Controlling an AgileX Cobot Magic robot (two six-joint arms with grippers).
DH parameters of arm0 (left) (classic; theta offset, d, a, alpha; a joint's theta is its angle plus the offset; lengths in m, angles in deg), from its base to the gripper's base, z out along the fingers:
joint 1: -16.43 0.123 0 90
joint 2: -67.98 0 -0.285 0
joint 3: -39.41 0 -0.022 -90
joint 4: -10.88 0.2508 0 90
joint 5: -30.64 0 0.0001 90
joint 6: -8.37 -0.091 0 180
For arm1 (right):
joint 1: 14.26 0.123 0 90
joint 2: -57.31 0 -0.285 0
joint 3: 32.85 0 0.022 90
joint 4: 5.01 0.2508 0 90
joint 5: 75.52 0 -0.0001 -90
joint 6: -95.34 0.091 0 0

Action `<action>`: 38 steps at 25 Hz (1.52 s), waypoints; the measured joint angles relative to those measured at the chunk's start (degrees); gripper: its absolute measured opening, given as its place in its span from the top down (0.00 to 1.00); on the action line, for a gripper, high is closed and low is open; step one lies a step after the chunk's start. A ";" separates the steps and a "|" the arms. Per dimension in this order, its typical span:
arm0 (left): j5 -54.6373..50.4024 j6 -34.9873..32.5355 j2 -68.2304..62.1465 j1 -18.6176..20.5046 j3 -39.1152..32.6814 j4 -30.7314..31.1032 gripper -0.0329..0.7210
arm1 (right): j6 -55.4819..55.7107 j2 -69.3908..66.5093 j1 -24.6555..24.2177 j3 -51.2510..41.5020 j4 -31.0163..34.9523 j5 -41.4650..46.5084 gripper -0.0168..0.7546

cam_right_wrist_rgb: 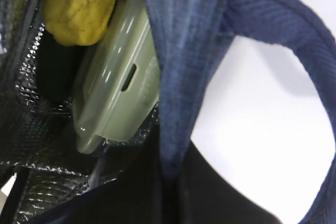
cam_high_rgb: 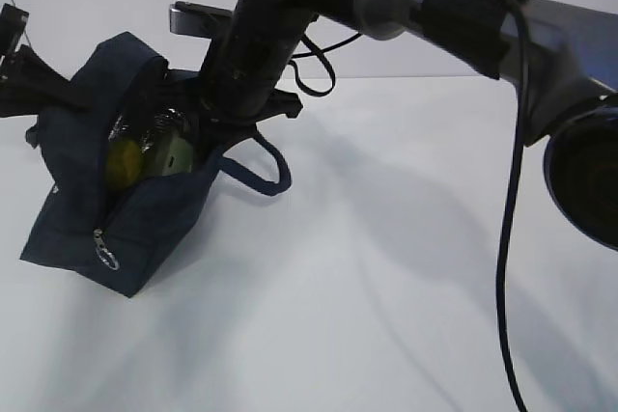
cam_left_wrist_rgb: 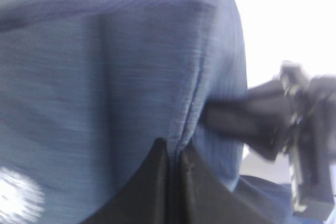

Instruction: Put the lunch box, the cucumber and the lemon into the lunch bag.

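Soft navy fabric gives you a limp bag (cam_high_rgb: 72,209): both tools, left (cam_left_wrist_rgb: 173,153) and right (cam_right_wrist_rgb: 170,177), are pinched on its opposite walls. Box (cam_right_wrist_rgb: 118,87) and lemon (cam_right_wrist_rgb: 79,6) inside add weight, so you likely hold seams, not loose cloth.

Bag (cam_high_rgb: 72,209) mouth blocked by right arm (cam_high_rgb: 256,36), lemon (cam_high_rgb: 124,163) and box (cam_high_rgb: 176,153) fill interior, counter (cam_high_rgb: 406,267) right of bag open

The exterior camera looks down at a slant across the white worktop (cam_high_rgb: 386,267). Both wrist cameras sit very near the dark navy fabric lunch bag (cam_high_rgb: 72,209), shared by every view.
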 joint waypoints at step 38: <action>8.05 2.09 -5.91 -16.08 0.00 -21.14 0.97 | 1.22 7.58 -1.07 -0.95 -24.99 5.45 0.98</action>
